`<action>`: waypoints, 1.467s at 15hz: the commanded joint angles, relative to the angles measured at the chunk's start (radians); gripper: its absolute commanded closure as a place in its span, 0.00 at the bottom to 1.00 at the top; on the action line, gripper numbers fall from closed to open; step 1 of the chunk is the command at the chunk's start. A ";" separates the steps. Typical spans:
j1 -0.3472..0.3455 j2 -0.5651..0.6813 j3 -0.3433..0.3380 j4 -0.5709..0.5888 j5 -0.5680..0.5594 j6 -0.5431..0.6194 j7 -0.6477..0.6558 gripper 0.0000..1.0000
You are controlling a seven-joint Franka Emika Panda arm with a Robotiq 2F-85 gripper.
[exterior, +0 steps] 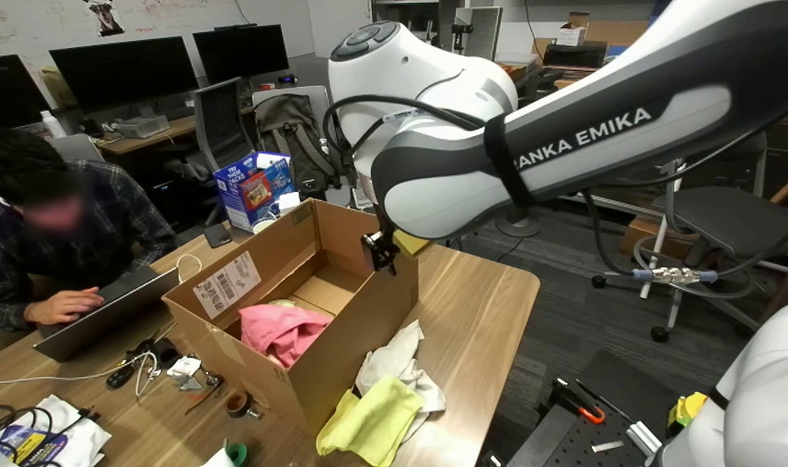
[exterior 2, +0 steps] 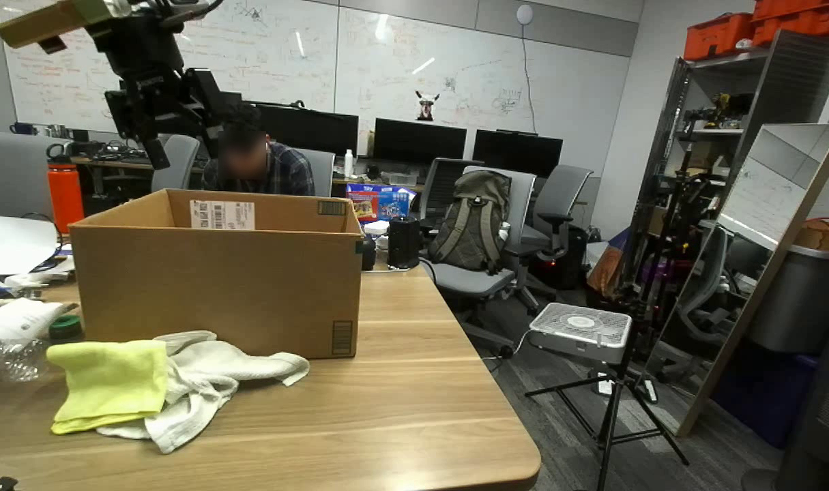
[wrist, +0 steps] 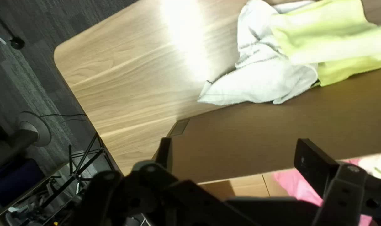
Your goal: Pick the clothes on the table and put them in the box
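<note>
The brown cardboard box (exterior: 368, 318) stands on the wooden table (exterior: 478, 305), its top uncovered. Inside it lies pink clothing (exterior: 283, 331), with a bit of pale fabric (wrist: 377, 164) beside it. Two garments rest on the table along the box's outer wall: a yellow-green cloth (exterior 2: 110, 385) and a whitish one (exterior 2: 213, 375), the yellow-green partly overlapping the whitish. My gripper (exterior 2: 185, 146) hangs above the box, near its long side wall in the wrist view. The fingers (wrist: 312, 166) are spread wide with nothing between them, so the gripper (wrist: 232, 153) is open.
A seated person (exterior: 76, 227) works at a laptop (exterior: 108, 311) beyond the box. Cables, a tape roll (exterior: 238, 403) and small items lie on the table near the box. A blue printed carton (exterior: 254, 188) stands behind it. The table's rounded corner (exterior 2: 523, 464) borders open floor.
</note>
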 commanded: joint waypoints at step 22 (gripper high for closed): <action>0.109 0.141 -0.102 -0.125 0.117 0.108 -0.429 0.00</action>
